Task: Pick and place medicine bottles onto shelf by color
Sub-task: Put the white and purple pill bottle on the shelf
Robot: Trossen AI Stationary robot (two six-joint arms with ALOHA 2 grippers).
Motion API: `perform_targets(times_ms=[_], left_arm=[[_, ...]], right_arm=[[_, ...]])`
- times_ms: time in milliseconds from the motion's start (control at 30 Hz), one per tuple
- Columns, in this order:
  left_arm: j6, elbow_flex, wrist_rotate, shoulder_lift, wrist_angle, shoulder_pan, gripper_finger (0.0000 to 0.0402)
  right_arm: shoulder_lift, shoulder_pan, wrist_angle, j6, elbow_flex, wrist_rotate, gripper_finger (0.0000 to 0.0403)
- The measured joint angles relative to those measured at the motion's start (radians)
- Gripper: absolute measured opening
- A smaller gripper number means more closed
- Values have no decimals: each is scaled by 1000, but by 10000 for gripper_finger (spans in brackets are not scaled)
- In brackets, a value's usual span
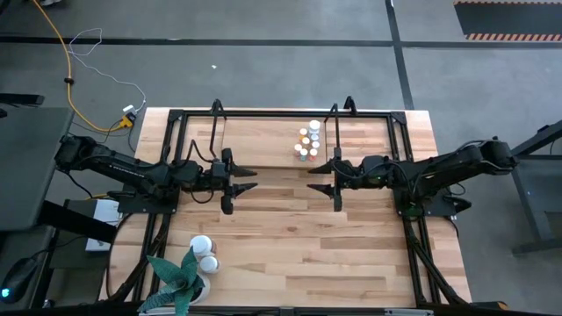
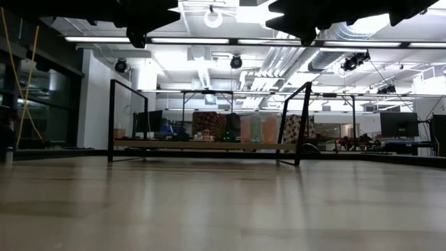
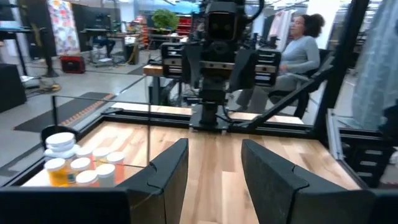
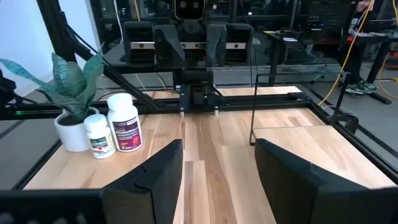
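Across the wooden table (image 1: pixel 290 237), both arms hover mid-table facing each other, left gripper (image 1: pixel 243 180) and right gripper (image 1: pixel 320 180) partly open and empty, small medicine bottles (image 1: pixel 307 143) clustered on the shelf (image 1: pixel 263 136), two white bottles (image 1: pixel 205 253) beside the plant (image 1: pixel 176 276).

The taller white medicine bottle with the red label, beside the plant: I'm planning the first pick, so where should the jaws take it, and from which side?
Grip the taller white medicine bottle across its round body just below the cap, from above: it stands upright, with the smaller white bottle and the white plant pot crowding one side.
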Motion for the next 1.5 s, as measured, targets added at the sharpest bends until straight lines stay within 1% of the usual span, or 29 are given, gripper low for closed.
perform_targets(times_ms=[100,200,267,433,533,633,700,767,833,900,1000,1067,1167,1267,1400,1500], left_arm=[[0,0,5,0,0,0,146],[0,0,2,0,-1,0,165],[-1,0,-3,0,-8,0,187],[-9,0,-30,0,-33,0,258],[-9,22,-31,0,-83,0,297],[-30,101,-30,0,-214,0,326],[-55,184,-30,0,-379,-5,336],[-94,291,-30,2,-593,-17,340],[-158,405,-36,21,-822,-34,341],[-261,513,-37,45,-1070,-58,341],[-463,653,-32,90,-1362,-100,340],[-612,709,-23,117,-1529,-137,340],[-818,735,-3,144,-1650,-209,340],[-995,735,1,167,-1694,-291,340],[-1177,736,0,211,-1734,-395,340],[-1278,735,9,248,-1761,-464,340]], right_arm=[[0,0,0,1,0,0,193],[0,0,0,4,0,0,193],[0,0,0,4,1,0,193],[0,0,0,4,1,0,193],[0,0,0,4,1,0,193],[0,0,0,4,1,0,193],[0,0,0,4,1,0,193],[0,0,0,4,1,0,193],[0,0,0,4,1,0,193],[1,0,0,4,1,0,193],[1,0,0,4,2,0,193],[1,0,0,4,2,0,193],[1,0,1,5,2,-1,193],[1,0,1,5,2,-1,193],[1,0,-2,5,2,-1,193],[1,0,-3,5,2,-1,193]])
